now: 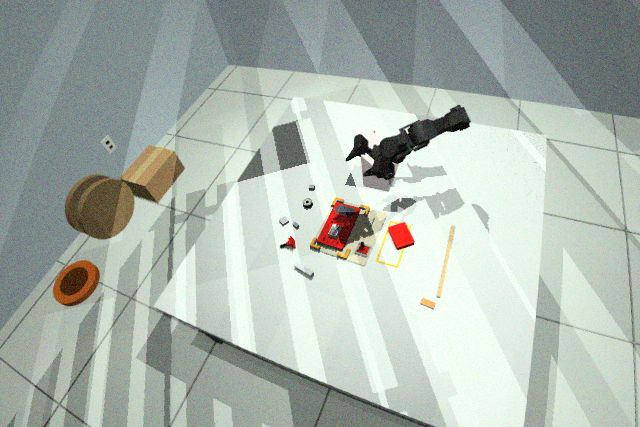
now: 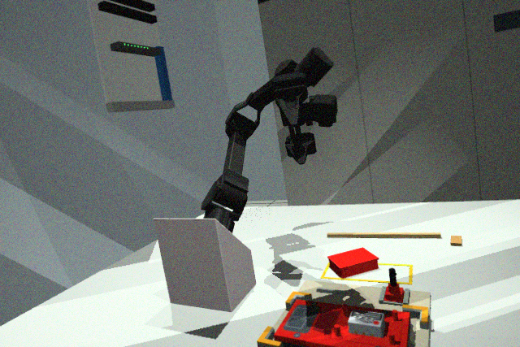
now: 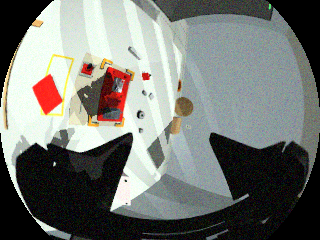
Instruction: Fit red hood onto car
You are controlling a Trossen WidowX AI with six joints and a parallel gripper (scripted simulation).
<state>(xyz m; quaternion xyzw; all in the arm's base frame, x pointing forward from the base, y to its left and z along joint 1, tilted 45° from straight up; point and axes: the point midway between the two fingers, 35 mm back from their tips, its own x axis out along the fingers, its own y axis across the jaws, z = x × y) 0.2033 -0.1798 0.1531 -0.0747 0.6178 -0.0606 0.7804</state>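
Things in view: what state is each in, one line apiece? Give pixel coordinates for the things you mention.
Gripper [image 1: 355, 164] [image 3: 172, 136]: open, raised, nothing held
Hood [image 1: 401, 235] [image 2: 353, 262] [image 3: 47, 94]: on the table, partly over the yellow outline, unfitted
Chassis [image 1: 328, 242] [image 2: 326, 336] [image 3: 105, 110]: in the jig, uncovered
Engine block [image 1: 334, 230] [image 2: 366, 323] [image 3: 118, 85]: seated on the deck
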